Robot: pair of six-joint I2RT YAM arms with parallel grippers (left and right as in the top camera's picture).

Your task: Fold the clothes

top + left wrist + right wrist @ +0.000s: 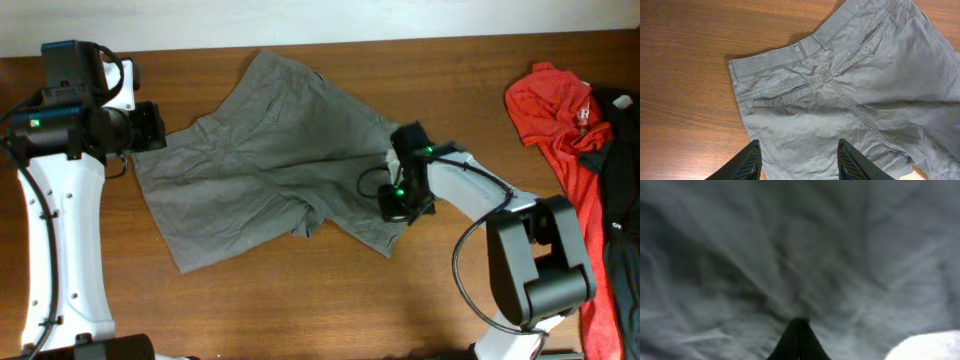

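The only writing in sight is a small white print on the red garment (550, 100) at the far right edge of the table (300, 310). It is too small to read. No label or brand shows on the shorts (260, 150).

On the left, the left gripper (150, 127) sits at the waistband end of the shorts. In its wrist view the left gripper (799, 150) has its two black fingers (751, 160) partly open. They hang over the cloth with nothing between them, and they do not touch the fabric.

To the right, the right gripper (397, 208) is down on the edge of the shorts' right-hand leg, near its hem. In its wrist view the right gripper (797, 332) shows as a single dark wedge, with the fingers pressed together. Blurred grey cloth (790, 245) fills the picture, and its creases run in toward the tip, so the gripper appears to be pinching the fabric.

The shorts lie spread out, unfolded, across the middle of the wooden table between the two arms. They are grey-olive and woven, and they are wrinkled. The waistband (775, 62) points toward the left arm, and the legs fan toward the right and the near edge. The left wrist view (850, 100) shows two slit pockets (782, 95), one with a button. It also shows belt loops (801, 50) and a seam running down the centre.

Beside the red garment, at the very edge, lies a black garment (620, 150), well apart from the shorts.
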